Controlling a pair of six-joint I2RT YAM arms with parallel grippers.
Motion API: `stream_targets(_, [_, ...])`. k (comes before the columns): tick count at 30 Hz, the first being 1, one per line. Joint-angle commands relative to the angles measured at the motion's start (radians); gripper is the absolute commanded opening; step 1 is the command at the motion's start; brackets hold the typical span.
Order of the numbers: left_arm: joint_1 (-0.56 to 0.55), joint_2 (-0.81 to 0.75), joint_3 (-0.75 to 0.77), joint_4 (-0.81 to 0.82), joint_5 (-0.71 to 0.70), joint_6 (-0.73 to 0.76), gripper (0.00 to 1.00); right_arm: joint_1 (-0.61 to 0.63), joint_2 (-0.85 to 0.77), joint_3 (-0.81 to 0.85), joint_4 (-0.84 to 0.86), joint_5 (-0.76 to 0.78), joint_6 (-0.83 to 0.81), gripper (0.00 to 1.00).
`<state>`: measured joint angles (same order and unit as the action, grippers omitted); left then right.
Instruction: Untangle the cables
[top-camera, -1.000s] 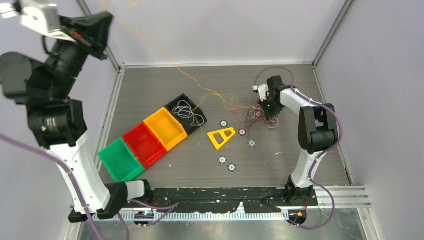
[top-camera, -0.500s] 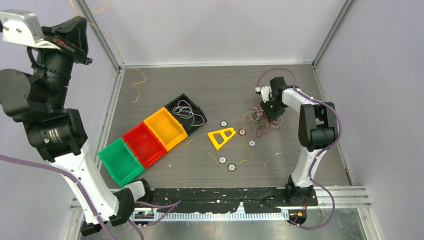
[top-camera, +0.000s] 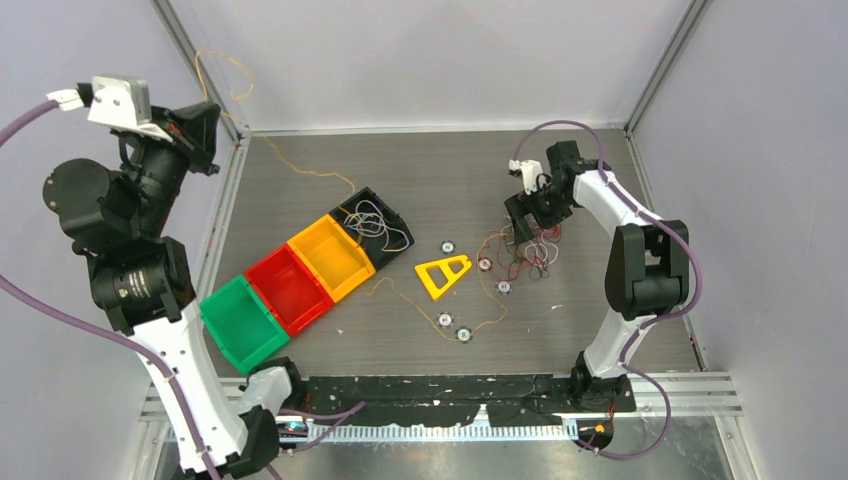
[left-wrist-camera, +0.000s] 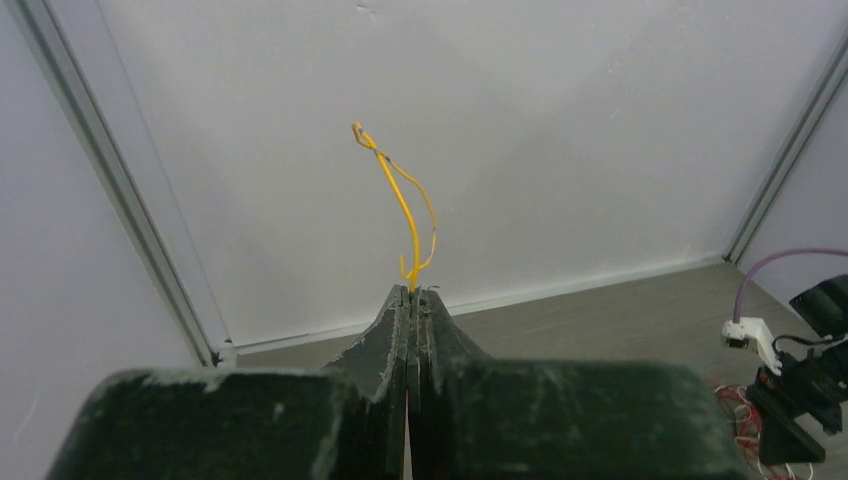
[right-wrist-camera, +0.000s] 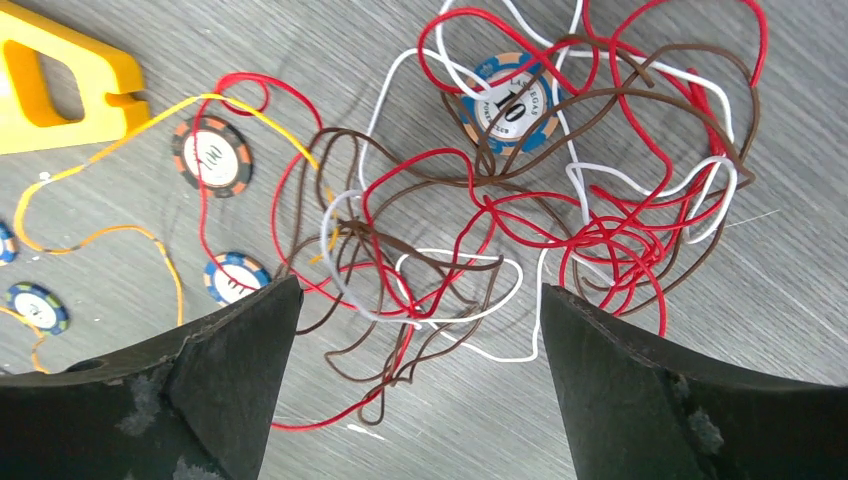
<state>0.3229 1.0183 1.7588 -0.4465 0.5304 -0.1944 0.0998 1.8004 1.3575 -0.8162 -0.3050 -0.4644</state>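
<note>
Lowering thin yellow-orange wire (left-wrist-camera: 403, 205): my left gripper (left-wrist-camera: 411, 292) is clamped on its end, high at far-left; I should lower it slowly.
Tangle of red, brown, white wires (right-wrist-camera: 610, 245): on the grey table (right-wrist-camera: 760, 330) under my wide-open, empty right gripper (right-wrist-camera: 420, 300); pin it first.

A blue-edged poker chip (right-wrist-camera: 510, 100) reads "10".

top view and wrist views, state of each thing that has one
tangle of red, white and brown wires: knotted, ungripped
thin yellow-orange wire: one end pinched
left gripper: shut on that wire
right gripper: open above the tangle
black plastic bin: holds white wire loops
yellow plastic bin: empty
red plastic bin: empty
green plastic bin: empty
</note>
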Motion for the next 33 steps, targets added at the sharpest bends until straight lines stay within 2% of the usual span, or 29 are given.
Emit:
stream_targets(1, [0.007,-0.046,-0.101,0.007,0.071,0.064,0.0,-0.004,-0.073,0.044,-0.045,-0.067,0.002,0.95])
stream_targets(6, [0.007,-0.067,-0.21,0.014,0.091,0.118,0.0,-0.003,-0.084,0.053,-0.058,-0.089,0.01,0.95])
stream_targets(13, [0.007,-0.067,-0.268,0.003,0.012,0.225,0.0,-0.003,-0.08,0.062,-0.081,-0.118,0.013,0.95])
stream_targets(17, [0.007,-0.066,-0.275,0.058,-0.091,0.277,0.0,-0.003,-0.073,0.062,-0.085,-0.119,0.013,0.95])
stream_targets(22, [0.009,-0.029,-0.203,0.06,-0.146,0.322,0.0,-0.003,-0.067,0.063,-0.088,-0.117,0.013,0.95])
stream_targets(26, [0.011,-0.046,-0.193,0.062,-0.078,0.356,0.0,-0.003,-0.067,0.061,-0.087,-0.111,0.013,0.95])
stream_targets(33, [0.011,-0.088,-0.229,-0.049,0.122,0.391,0.0,-0.003,-0.065,0.057,-0.084,-0.108,0.012,0.95])
